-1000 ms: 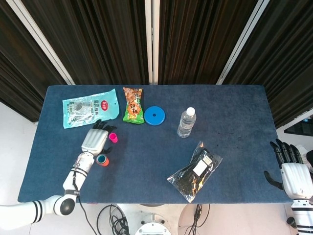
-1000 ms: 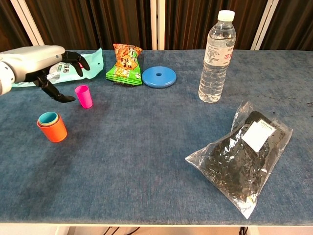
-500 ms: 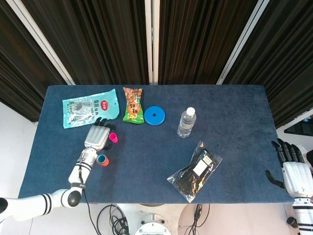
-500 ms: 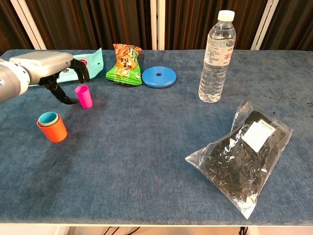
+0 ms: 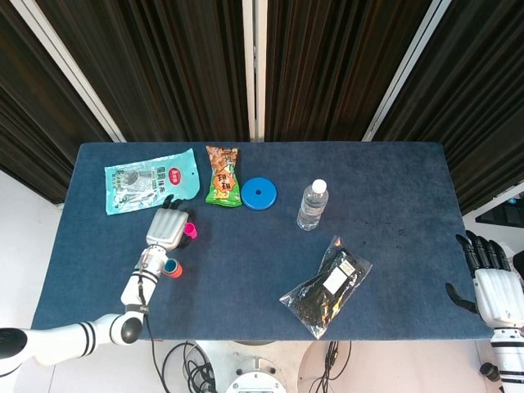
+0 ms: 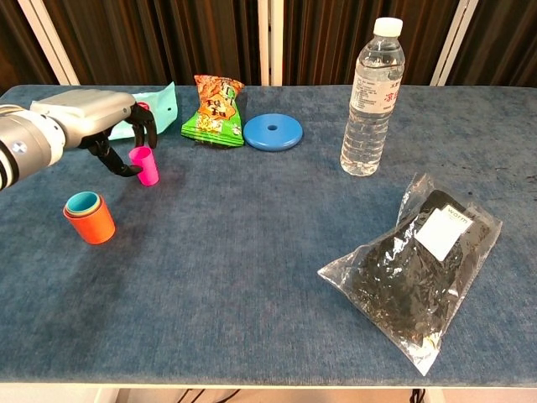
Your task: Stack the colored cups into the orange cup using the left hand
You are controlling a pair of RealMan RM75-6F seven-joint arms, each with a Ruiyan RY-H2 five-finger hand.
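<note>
A pink cup (image 6: 144,165) (image 5: 189,231) stands upright on the blue table (image 6: 252,252). My left hand (image 6: 99,126) (image 5: 167,228) is right beside it on its left. The thumb and curled fingers (image 6: 149,130) bracket the cup, and the thumb tip reaches its side. The cup still rests on the cloth. Nearer the front stands the orange cup (image 6: 91,224) (image 5: 172,268) with a teal cup (image 6: 82,201) nested inside. My right hand (image 5: 494,286) hangs past the table's right edge, fingers apart, holding nothing.
Along the back lie a teal packet (image 6: 159,102), a green snack bag (image 6: 214,109) and a blue disc (image 6: 273,132). A water bottle (image 6: 372,101) stands at centre right. A clear bag of dark contents (image 6: 415,264) lies front right.
My left hand has slid right and lowered until its fingers curl about the pink cup. The cups have stayed put. The right hand has dropped slightly.
</note>
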